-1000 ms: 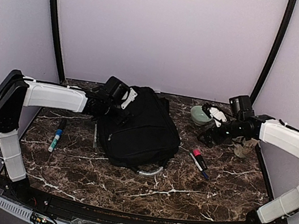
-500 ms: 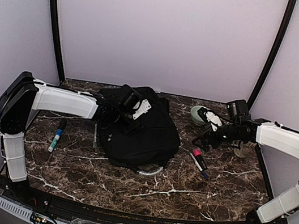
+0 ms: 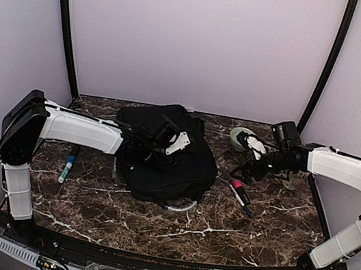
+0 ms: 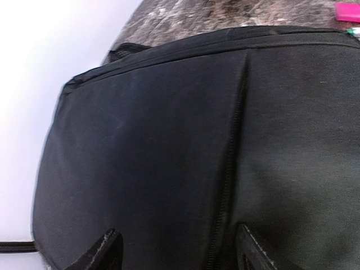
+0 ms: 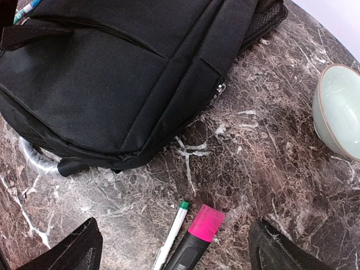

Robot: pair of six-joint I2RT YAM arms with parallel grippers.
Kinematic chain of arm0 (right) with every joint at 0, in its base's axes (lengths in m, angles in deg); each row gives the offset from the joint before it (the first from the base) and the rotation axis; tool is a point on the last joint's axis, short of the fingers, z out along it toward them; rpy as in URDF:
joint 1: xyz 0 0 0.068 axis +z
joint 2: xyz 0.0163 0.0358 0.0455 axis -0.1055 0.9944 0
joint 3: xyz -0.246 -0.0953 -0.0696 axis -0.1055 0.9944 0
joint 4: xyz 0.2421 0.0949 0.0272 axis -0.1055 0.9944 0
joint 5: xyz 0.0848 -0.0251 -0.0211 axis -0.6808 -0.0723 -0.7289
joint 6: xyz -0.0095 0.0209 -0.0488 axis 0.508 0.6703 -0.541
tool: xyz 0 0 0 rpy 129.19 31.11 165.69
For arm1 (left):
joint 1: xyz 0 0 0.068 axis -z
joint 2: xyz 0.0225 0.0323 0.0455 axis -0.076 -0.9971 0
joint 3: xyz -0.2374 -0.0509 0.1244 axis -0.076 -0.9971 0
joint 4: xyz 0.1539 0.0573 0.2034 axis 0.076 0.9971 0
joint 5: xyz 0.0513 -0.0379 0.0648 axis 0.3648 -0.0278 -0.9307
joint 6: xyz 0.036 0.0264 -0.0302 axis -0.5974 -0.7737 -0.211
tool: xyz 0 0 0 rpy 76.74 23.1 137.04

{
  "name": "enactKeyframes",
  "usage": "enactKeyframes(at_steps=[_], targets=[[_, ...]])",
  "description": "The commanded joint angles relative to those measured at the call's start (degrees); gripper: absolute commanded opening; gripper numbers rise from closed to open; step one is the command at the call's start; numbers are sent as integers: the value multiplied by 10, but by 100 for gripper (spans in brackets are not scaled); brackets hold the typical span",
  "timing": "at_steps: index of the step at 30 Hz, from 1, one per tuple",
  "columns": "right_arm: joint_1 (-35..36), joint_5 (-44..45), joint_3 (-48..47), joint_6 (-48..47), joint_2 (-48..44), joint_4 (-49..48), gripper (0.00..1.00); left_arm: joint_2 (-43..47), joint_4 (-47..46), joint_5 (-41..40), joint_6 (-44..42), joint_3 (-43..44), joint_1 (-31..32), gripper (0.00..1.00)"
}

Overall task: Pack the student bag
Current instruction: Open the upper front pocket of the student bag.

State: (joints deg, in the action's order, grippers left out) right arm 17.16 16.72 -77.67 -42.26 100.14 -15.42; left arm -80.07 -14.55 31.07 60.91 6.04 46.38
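Nearest me, the right gripper (image 3: 242,171) has barely moved from beside the pale green bowl (image 5: 340,109) and now hangs directly over the pink-capped highlighter (image 5: 198,230), fingers spread wide and empty. A white pen (image 5: 173,228) lies just left of that marker. It looks set for a pick. The student bag (image 5: 112,73) lies flat beyond and to its left. The left gripper (image 4: 177,250) has pushed further across it and hovers close over the fabric, jaws apart, holding nothing, perhaps seeking the zipper. I can see a metal zipper pull on the bag's side. The highlighter's body is cut off, and the grey handle (image 5: 34,157) is half tucked under.
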Motion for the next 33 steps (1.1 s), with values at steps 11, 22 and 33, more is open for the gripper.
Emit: enactKeyframes(at_steps=[11,22,33], targets=[[2,-14,-11,-7,13,4,89,-6,-84,-192,-107,-35,-12,60],[2,10,-30,-11,14,29,85,21,-39,-138,-53,-2,-13,15],[60,-55,-226,-17,73,142,69,71,18,43,116,56,-27,2]])
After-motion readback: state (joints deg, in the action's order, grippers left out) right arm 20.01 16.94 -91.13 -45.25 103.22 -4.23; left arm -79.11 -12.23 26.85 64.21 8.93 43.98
